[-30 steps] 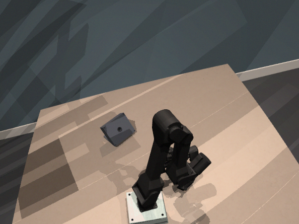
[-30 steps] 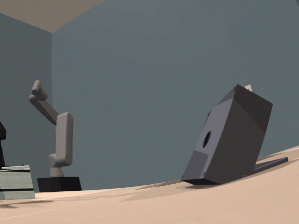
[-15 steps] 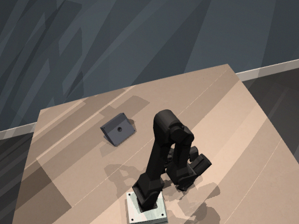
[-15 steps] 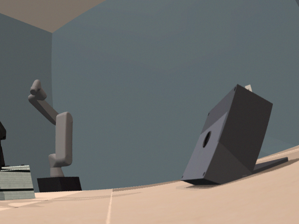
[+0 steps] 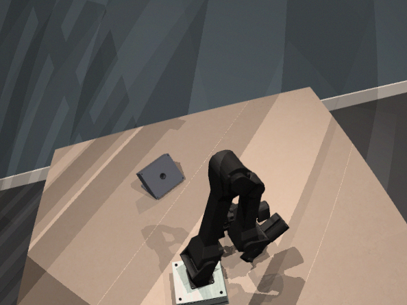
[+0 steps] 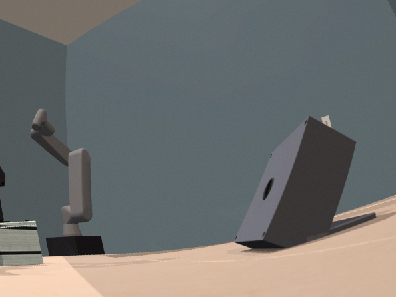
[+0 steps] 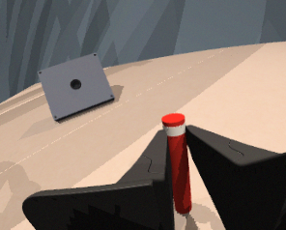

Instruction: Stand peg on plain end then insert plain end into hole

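The claw (image 7: pixel 174 133) pinches the red peg (image 7: pixel 180 164), white band up; I'd keep it plumb and seat its plain end flat before loosening gently.

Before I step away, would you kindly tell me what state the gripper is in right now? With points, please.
Gripper (image 7: pixel 174 133): closed on the red peg (image 7: pixel 181 166), near its white band.
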`<state>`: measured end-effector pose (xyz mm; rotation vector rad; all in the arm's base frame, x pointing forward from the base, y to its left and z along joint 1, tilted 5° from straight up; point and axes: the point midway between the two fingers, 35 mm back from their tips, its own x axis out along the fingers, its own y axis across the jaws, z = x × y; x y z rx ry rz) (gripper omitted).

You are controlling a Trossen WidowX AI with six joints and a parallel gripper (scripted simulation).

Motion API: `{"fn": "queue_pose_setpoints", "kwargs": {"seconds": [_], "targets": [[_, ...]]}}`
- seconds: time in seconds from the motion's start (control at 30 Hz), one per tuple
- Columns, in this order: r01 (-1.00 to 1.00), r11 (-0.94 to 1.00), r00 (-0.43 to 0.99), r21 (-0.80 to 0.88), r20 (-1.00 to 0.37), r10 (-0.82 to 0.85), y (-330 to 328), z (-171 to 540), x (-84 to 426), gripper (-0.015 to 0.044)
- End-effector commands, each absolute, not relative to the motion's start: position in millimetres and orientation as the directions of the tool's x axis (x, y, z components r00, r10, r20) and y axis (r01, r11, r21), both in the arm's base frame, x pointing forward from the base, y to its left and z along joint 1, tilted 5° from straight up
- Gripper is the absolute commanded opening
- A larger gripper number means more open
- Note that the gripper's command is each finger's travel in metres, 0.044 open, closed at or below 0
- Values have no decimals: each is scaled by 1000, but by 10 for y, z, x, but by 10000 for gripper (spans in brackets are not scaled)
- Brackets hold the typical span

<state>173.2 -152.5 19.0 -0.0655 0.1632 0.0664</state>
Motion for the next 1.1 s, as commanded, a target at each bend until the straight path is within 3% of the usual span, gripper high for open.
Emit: {"fn": "queue_pose_setpoints", "kwargs": {"seconds": [0.0,1.07], "targets": [[-71,996,984,-60,-165,60,-1526,185,1721,50],[-78,997,987,-12,-139,76,-1391,165,1636,50]]}}
